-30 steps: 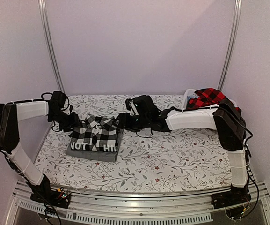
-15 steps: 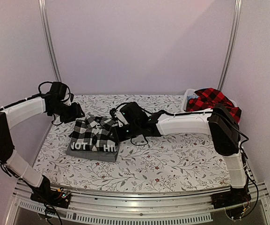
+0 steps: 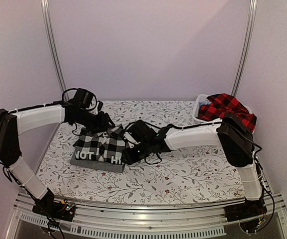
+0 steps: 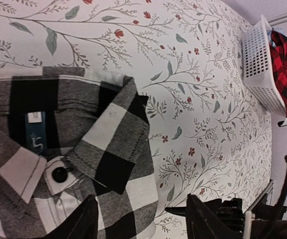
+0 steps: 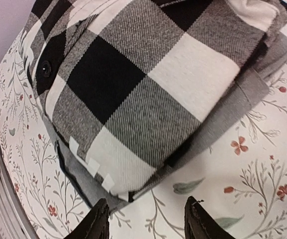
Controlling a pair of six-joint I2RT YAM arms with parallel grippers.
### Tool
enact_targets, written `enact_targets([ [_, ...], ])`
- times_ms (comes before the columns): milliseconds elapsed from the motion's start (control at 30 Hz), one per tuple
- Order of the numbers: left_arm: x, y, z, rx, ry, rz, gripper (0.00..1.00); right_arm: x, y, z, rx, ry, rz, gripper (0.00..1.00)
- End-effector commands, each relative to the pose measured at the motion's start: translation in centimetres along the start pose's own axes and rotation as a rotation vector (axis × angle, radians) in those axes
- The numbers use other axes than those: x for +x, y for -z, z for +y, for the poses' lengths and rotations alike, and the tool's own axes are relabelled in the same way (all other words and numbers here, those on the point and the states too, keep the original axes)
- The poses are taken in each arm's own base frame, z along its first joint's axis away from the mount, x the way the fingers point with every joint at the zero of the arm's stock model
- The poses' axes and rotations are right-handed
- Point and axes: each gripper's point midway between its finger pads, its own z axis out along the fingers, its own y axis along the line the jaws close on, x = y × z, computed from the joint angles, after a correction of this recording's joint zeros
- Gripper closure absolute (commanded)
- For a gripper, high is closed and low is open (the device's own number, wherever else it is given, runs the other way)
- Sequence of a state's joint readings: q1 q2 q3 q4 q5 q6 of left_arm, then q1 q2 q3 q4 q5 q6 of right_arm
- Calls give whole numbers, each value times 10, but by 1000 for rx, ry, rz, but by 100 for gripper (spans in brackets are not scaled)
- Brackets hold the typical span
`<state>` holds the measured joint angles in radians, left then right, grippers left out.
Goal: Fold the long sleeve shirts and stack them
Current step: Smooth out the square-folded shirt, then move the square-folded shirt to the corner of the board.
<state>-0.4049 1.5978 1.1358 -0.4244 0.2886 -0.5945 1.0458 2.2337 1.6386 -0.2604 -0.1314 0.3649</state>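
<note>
We see the black-and-white shirt (image 3: 102, 146) folded on the grey shirt (image 3: 98, 165), left on the counter (image 3: 193, 172), both pairs of jaws released at its edges (probably for squaring the stack), the red shirt (image 3: 225, 105) lying in the far-right basket (image 4: 256, 64).

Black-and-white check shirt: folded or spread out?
Folded: the black-and-white check shirt is a compact rectangle lying on the folded grey shirt.

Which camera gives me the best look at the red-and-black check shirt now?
The top external view: the red-and-black check shirt lies heaped over the white basket at the far right. The left wrist view catches only a strip at its frame edge. The right wrist view misses it.
</note>
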Motion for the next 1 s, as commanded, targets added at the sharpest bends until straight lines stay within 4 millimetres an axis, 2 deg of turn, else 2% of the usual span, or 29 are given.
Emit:
enact_targets([
  [0,5,-26,-44,92,-37,22,41,-43,74,-20,86,-44,-165,44],
  [33,8,-33,-49,96,-45,33,41,-41,82,-32,107,-65,-174,38],
  [100,16,-49,-56,85,-57,54,41,-47,110,-53,167,-103,-234,25],
  [200,24,-71,-65,65,-79,76,41,-40,135,-83,212,-172,-271,12],
  [333,38,-93,-79,51,-105,115,41,-29,161,-114,263,-250,-303,2],
  [433,56,-108,-90,38,-127,159,41,-22,174,-130,292,-283,-318,1],
  [667,89,-123,-75,-36,-128,223,41,-7,186,-149,318,-325,-317,1],
  [967,87,-143,-54,-118,-144,214,40,-7,181,-150,306,-328,-310,1],
])
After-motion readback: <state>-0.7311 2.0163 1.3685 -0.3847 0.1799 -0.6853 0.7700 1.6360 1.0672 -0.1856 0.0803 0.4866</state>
